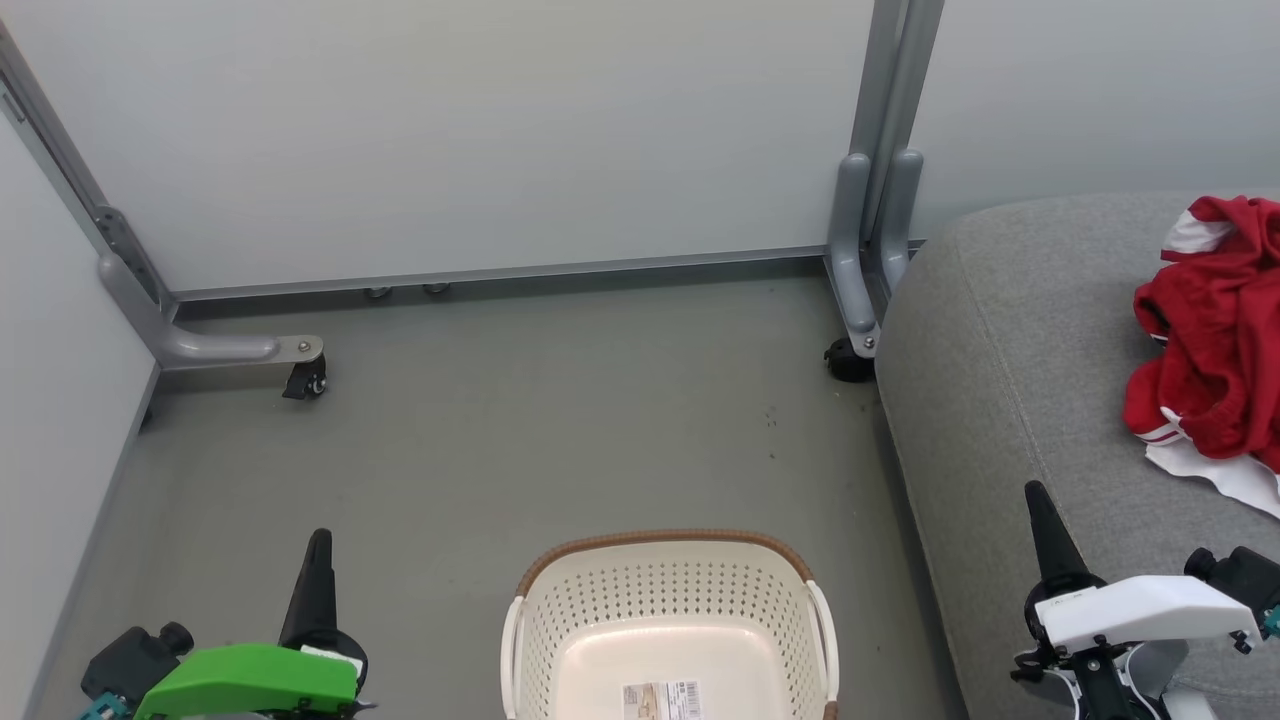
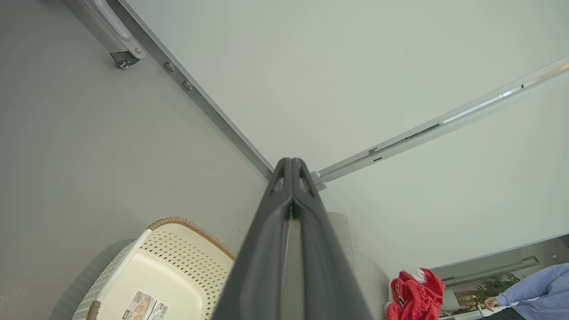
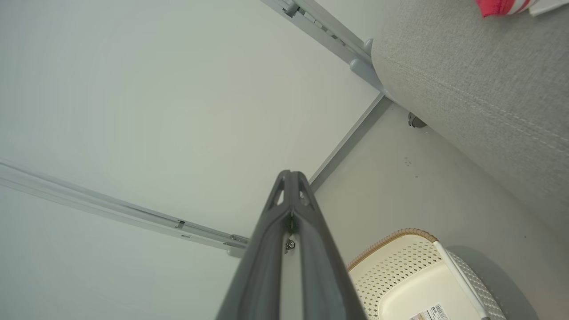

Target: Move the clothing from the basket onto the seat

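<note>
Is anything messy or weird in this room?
Only a little. The red clothing lies crumpled in a heap on the grey seat, not folded, with a white edge sticking out below. The basket on the floor looks empty, bar a paper label on its bottom. Nothing looks spilled or broken.

Crumpled red-and-white clothing (image 1: 1215, 340) lies on the grey seat (image 1: 1010, 350); the cream perforated basket (image 1: 668, 600) sits on the floor.

Open floor (image 1: 500, 430) around basket (image 1: 670, 590)
</note>
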`<state>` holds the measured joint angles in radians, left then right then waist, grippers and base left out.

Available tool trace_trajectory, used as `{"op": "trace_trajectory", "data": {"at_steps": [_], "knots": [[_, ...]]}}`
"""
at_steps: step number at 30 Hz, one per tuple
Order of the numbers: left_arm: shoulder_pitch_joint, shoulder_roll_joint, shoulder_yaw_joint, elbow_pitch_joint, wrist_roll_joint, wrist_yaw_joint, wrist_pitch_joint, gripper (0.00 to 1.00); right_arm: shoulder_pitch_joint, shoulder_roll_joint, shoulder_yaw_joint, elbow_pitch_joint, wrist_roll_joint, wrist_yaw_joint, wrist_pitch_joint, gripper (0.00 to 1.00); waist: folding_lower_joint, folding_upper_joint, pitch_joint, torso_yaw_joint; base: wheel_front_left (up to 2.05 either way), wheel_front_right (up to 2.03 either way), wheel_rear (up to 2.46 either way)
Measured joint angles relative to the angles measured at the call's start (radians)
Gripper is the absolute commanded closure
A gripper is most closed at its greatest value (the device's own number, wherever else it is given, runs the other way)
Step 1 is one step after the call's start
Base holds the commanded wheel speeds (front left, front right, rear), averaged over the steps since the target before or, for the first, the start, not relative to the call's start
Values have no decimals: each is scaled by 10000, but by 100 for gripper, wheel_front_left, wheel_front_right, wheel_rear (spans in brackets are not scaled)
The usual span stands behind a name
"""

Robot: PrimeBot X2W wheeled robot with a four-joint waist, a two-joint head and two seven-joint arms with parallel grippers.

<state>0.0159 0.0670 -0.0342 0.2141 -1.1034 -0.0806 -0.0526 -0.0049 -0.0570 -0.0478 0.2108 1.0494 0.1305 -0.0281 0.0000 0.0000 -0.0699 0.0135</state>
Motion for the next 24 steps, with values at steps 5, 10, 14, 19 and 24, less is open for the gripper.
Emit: {"op": "trace_trajectory", "data": {"at_steps": [5, 10, 14, 19, 24], "knots": [[-115, 6, 107, 38, -529, -65, 151, 100, -48, 12, -63, 46, 571, 0, 138, 100, 0, 0, 58, -11, 0, 0, 0], [-225, 8, 236, 71, -1009, -86, 259, 100, -194, 25, -119, 71, 1072, 0, 270, 100, 0, 0, 112, -20, 0, 0, 0], [-287, 10, 316, 90, -1404, -128, 355, 100, -219, 33, -171, 94, 1473, 0, 364, 100, 0, 0, 156, -28, 0, 0, 0], [-401, 10, 408, 119, -1843, -165, 520, 100, -322, 36, -234, 115, 1958, 0, 493, 100, 0, 0, 213, -39, 0, 0, 0], [-489, 10, 523, 136, -2259, -217, 619, 100, -408, 42, -286, 138, 2401, 0, 616, 100, 0, 0, 267, -49, 0, 0, 0]]}}
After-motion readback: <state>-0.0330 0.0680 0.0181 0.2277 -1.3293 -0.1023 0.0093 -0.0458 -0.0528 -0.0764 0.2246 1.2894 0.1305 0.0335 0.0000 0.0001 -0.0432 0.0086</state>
